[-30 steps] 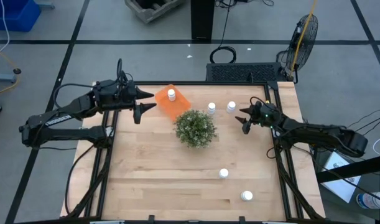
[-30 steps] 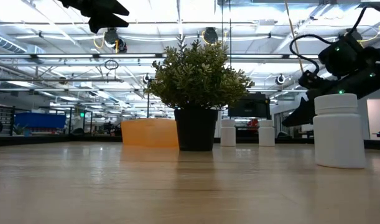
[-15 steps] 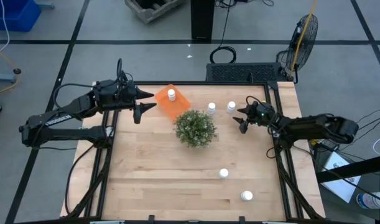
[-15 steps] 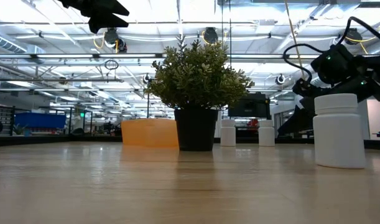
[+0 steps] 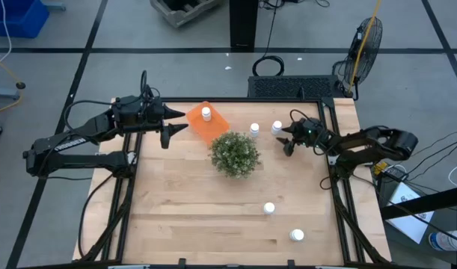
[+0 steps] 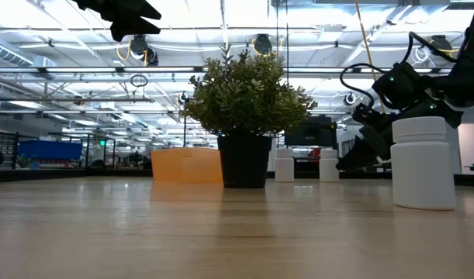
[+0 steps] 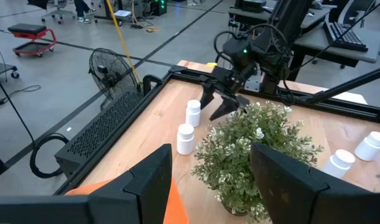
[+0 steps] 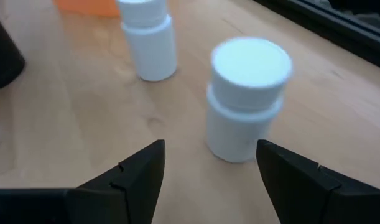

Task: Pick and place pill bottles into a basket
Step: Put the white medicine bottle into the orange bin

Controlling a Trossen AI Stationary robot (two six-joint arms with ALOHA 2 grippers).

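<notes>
The orange basket (image 5: 210, 123) lies at the far left of the table with one white pill bottle (image 5: 206, 113) standing in it. Two bottles stand upright near the far edge (image 5: 254, 130) (image 5: 277, 128), two more near the front right (image 5: 269, 208) (image 5: 296, 235). My right gripper (image 5: 287, 139) is open and low, a fingertip touching the far right bottle (image 8: 245, 96). My left gripper (image 5: 176, 124) is open and empty, raised beside the basket's left side.
A bushy green plant in a black pot (image 5: 235, 154) stands mid-table between the two arms. The black table frame (image 5: 329, 112) runs along the far and right edges. Bare wood lies in the front left part of the table (image 5: 183, 217).
My right gripper has moved toward the table's left and far edge, closing in on the far right bottle, and has stayed open. That bottle has shifted slightly left; the other bottles and my left arm have kept still.
</notes>
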